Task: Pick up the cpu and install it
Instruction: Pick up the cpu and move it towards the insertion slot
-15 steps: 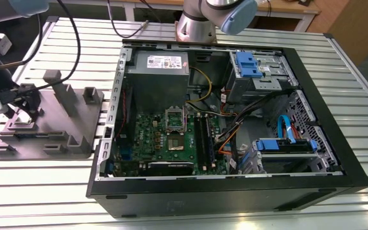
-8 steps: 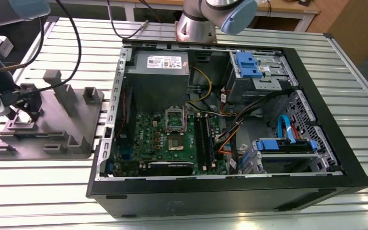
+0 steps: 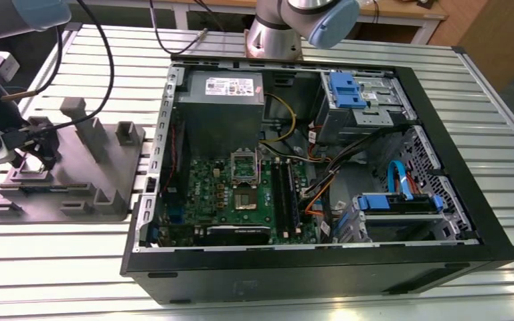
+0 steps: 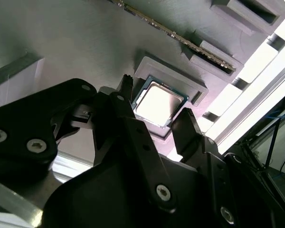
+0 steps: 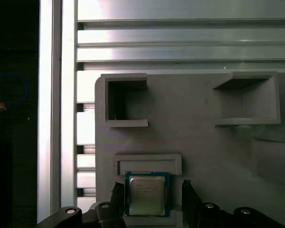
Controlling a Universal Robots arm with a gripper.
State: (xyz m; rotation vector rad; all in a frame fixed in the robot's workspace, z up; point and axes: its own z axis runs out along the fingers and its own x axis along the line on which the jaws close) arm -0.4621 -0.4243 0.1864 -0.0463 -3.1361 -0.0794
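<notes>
Directly between pincer (image 5: pixel 152 186) tips, cpu (image 5: pixel 147 195).

A grey fixture plate (image 5: pixel 194 142) lies right under the pincer (image 5: pixel 151 186), resting on a slatted aluminium table (image 3: pixel 61 267). Just beyond the pincer the plate carries a square pocket (image 5: pixel 126 102) and a wide pocket (image 5: pixel 247 102). Well away from the pincer, toward the exterior view's right, lies an open computer case (image 3: pixel 471 221). It holds a green motherboard (image 3: pixel 239 194), a grey power supply (image 3: pixel 221 114), blue drive brackets (image 3: pixel 345 90) and what may be black memory sticks (image 3: pixel 286 194).
</notes>
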